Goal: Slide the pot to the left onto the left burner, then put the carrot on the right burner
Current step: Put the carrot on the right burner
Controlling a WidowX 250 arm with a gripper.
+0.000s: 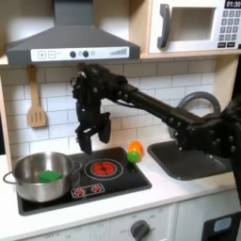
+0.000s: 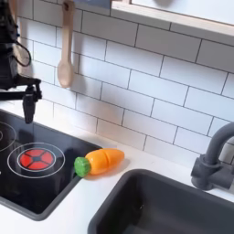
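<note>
In the first exterior view, the shiny steel pot (image 1: 38, 179) sits on the cooktop's left side, covering the left burner, with a flat green toy piece (image 1: 49, 175) inside it. The right burner (image 1: 102, 168) (image 2: 35, 159) lies bare, its centre bright red. The orange carrot (image 1: 136, 151) (image 2: 101, 162) with a green end rests at the cooktop's right edge, between burner and sink. My gripper (image 1: 86, 143) (image 2: 27, 108) hangs open above the cooktop, behind the gap between pot and right burner, holding nothing.
A dark sink basin (image 1: 188, 162) (image 2: 169, 208) with a faucet (image 2: 215, 160) lies right of the cooktop. A wooden spatula (image 1: 36, 99) (image 2: 64, 55) hangs on the tiled wall. A range hood (image 1: 71, 42) and a microwave (image 1: 193, 26) sit overhead.
</note>
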